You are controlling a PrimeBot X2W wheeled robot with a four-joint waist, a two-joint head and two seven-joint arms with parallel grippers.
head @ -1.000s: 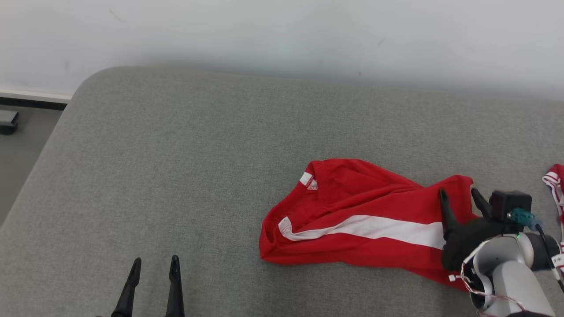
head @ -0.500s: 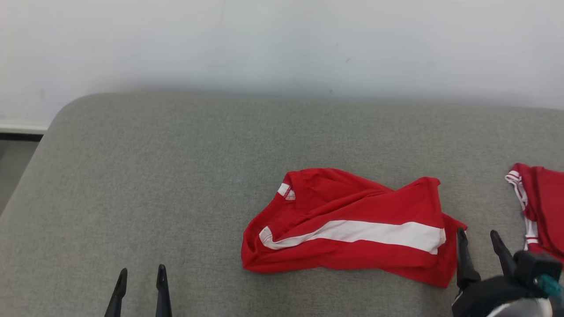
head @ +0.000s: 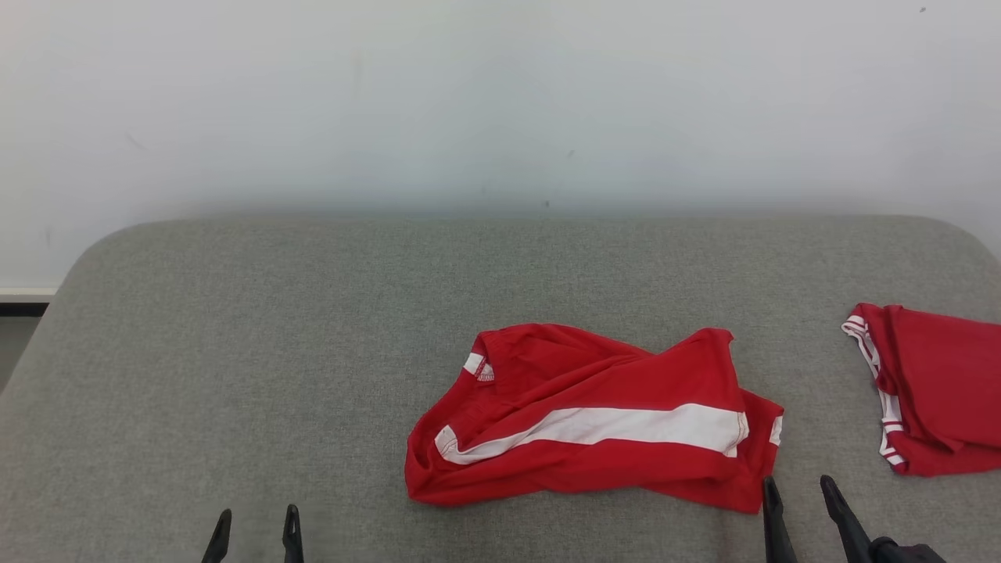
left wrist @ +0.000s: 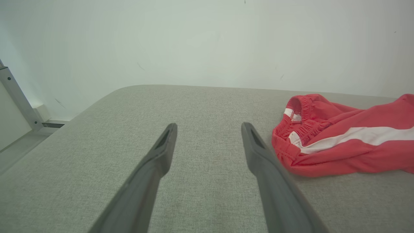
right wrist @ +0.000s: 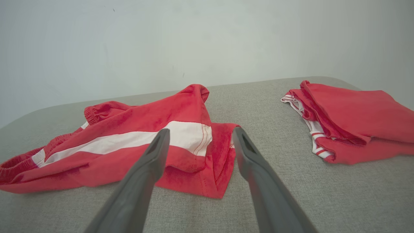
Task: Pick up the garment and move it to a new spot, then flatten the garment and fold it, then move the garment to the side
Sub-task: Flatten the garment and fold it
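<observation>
Head view: a grey fabric-covered tabletop (head: 274, 352) is seen set against a pale wall (head: 469, 102), its far edge running along the wall and rounding off at the left and right corners. A dark strip of skirting (head: 23, 306) is noted past the left corner.

The garment (head: 579, 422) (red shorts with a white side stripe) is found crumpled right of centre, towards the near side. Its elastic waistband is turned left and its hem right. A second red garment (head: 931, 391), folded and white-trimmed, is laid by the right edge, well apart from the first, with bare fabric between them.

Open room is noted across the whole left half and in a broad band between the garment and the far edge.

The left gripper (head: 258, 512) is seen low at the bottom left, its fingers spread and empty, pointing towards the wall over bare tabletop. In the left wrist view the waistband (left wrist: 297, 129) is seen near the right finger but apart from it.

The right gripper (head: 798, 481) is placed at the bottom right, fingers spread, nothing held. Its left fingertip is seen just beside the garment's hem corner (right wrist: 220, 181). Whether it touches cannot be told. The right wrist view is aimed along the fingers at that hem.
</observation>
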